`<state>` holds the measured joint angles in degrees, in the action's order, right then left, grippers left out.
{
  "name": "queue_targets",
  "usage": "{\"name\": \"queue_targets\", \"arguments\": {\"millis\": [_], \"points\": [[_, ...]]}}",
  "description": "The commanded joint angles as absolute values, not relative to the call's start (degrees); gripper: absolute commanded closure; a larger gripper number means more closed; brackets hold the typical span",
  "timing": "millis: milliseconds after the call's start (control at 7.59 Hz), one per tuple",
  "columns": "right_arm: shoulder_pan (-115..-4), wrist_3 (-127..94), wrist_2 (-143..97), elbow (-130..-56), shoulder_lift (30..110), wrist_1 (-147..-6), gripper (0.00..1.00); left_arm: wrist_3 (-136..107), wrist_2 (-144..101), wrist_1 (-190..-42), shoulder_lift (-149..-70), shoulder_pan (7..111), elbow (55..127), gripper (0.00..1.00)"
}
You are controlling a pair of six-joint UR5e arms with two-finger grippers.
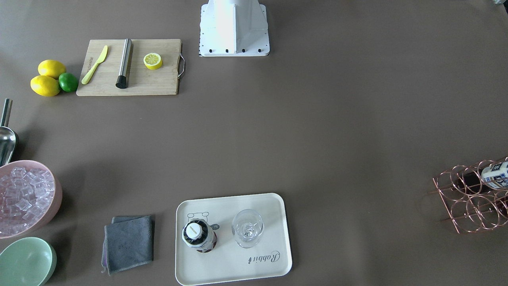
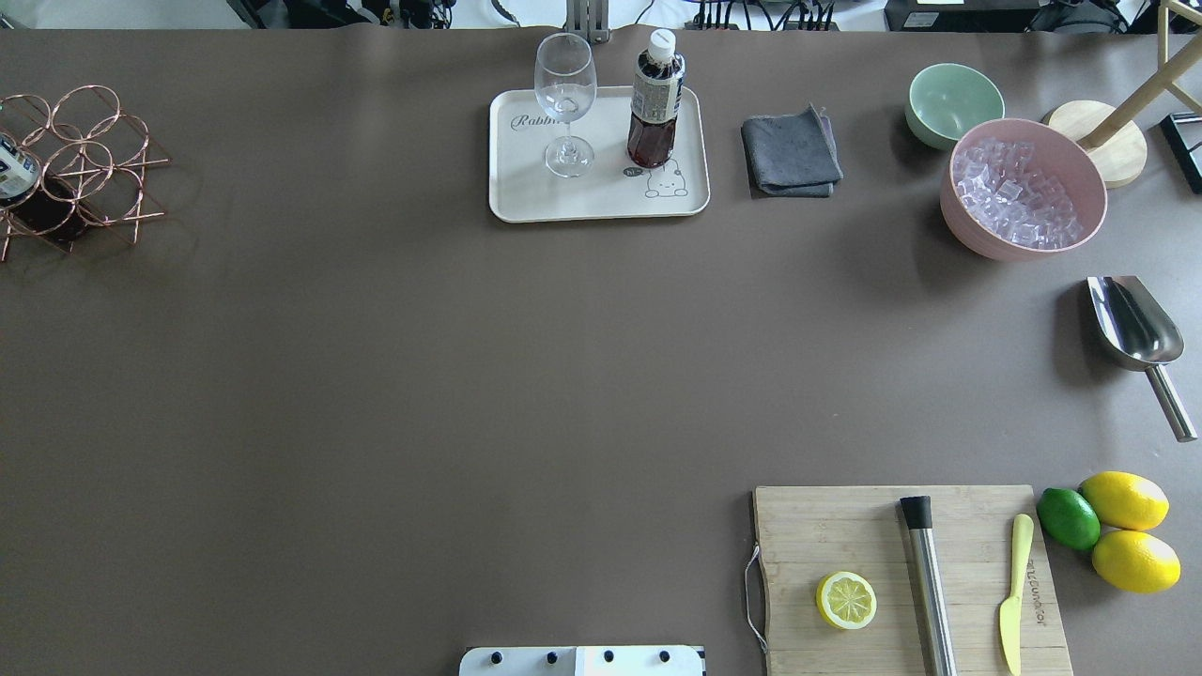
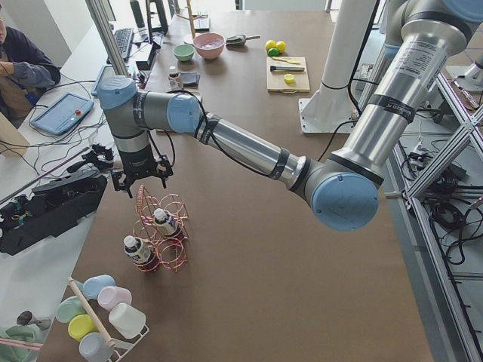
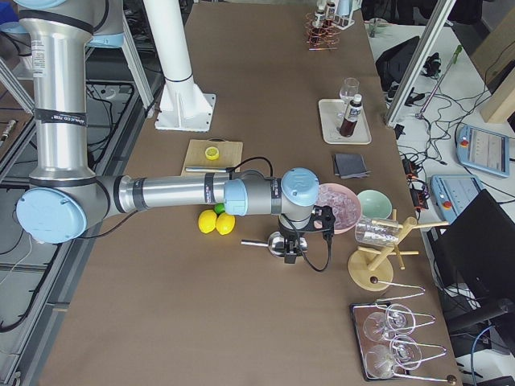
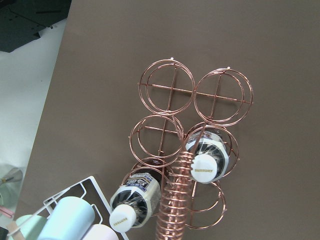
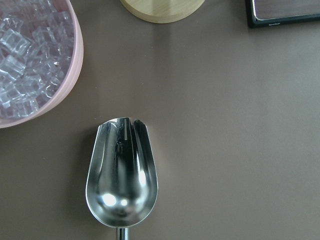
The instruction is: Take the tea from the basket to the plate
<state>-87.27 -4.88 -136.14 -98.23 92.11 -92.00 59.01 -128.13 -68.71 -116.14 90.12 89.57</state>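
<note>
One tea bottle (image 2: 654, 103) stands upright on the cream plate (image 2: 526, 197) beside a wine glass (image 2: 565, 103). Two more tea bottles (image 5: 205, 160) (image 5: 135, 205) lean in cells of the copper wire basket (image 5: 195, 125) at the table's left end (image 2: 84, 160). My left gripper (image 3: 139, 179) hangs above the basket, apart from it; it is open. My right gripper (image 4: 294, 245) hangs over the steel scoop (image 6: 122, 175); it is open too. No fingers show in either wrist view.
A pink bowl of ice (image 2: 1024, 188), a green bowl (image 2: 953, 103) and a grey cloth (image 2: 791, 150) lie to the right of the plate. A cutting board (image 2: 901, 573) holds a half lemon, a muddler and a knife. Pastel cups on a rack (image 3: 106, 313) stand near the basket.
</note>
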Motion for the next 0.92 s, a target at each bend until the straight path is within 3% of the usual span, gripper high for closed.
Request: {"name": "queue_targets", "arguments": {"millis": [0, 395, 790], "points": [[-87.36, -4.92, -136.14, -98.17, 92.11, -91.93, 0.0, 44.9, -133.91, -63.4, -107.88, 90.18, 96.83, 0.02], [-87.8, -4.92, -136.14, -98.17, 92.2, -92.02, 0.0, 25.87, -136.14, -63.54, -99.08, 90.88, 98.34, 0.02], [-87.89, -4.92, -136.14, -98.26, 92.29, -92.02, 0.0, 14.27, -136.14, -65.29, -95.55, 90.88, 97.91, 0.02]]}}
